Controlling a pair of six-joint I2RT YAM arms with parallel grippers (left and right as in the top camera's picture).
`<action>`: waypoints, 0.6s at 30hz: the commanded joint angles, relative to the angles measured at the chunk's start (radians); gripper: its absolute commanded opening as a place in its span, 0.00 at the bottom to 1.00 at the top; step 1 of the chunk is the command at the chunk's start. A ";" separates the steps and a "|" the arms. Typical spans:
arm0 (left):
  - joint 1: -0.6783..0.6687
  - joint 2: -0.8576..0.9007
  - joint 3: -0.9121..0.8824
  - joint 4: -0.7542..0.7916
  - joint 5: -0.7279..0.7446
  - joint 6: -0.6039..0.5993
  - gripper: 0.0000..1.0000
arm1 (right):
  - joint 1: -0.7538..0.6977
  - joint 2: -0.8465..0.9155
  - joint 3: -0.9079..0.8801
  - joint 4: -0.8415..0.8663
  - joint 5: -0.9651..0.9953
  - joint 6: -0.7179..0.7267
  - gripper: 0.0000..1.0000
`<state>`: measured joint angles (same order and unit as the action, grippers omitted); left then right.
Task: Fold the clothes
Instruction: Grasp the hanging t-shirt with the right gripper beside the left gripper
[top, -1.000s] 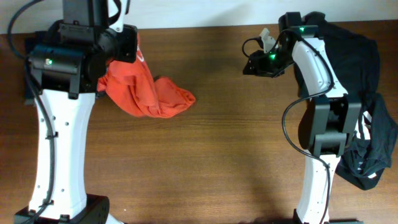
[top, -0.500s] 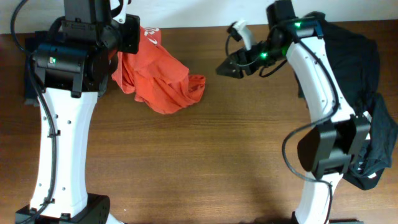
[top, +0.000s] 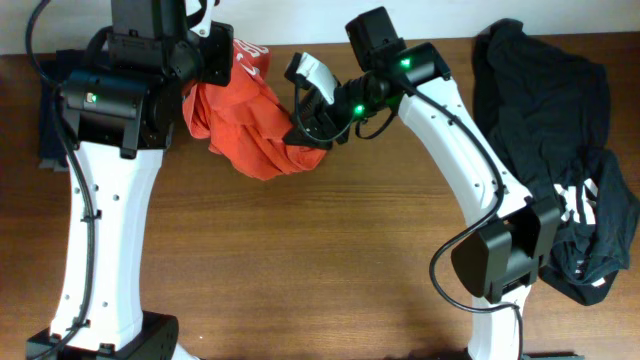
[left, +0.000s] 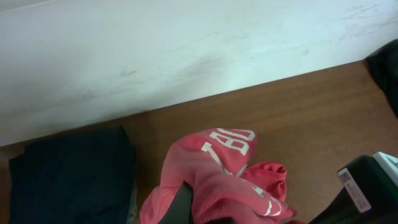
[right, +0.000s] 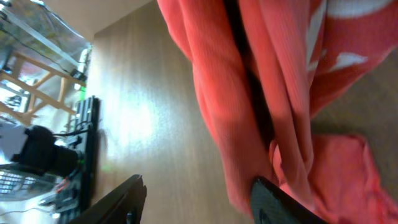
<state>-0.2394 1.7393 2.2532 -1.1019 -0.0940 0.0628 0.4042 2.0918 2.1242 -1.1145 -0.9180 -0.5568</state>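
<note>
One red shirt (top: 250, 130), long axis diagonal

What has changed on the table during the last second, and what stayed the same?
The right pincer swung left across the table to the edge of the crumpled orange-red shirt, jaws open. The left pincer, shut on that shirt, moved it only slightly. The black clothes pile and folded dark blue cloth stayed put.
</note>
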 joint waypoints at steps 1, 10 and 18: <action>-0.003 -0.005 0.007 0.012 0.003 -0.006 0.01 | 0.028 -0.008 0.008 0.021 0.056 -0.008 0.53; -0.018 -0.005 0.007 0.010 0.003 -0.006 0.01 | 0.087 -0.006 0.008 0.134 0.286 0.058 0.50; -0.018 -0.005 0.007 0.010 0.003 -0.006 0.01 | 0.089 0.003 0.008 0.219 0.431 0.179 0.32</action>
<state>-0.2543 1.7393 2.2532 -1.1023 -0.0940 0.0628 0.4889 2.0918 2.1242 -0.9173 -0.5846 -0.4492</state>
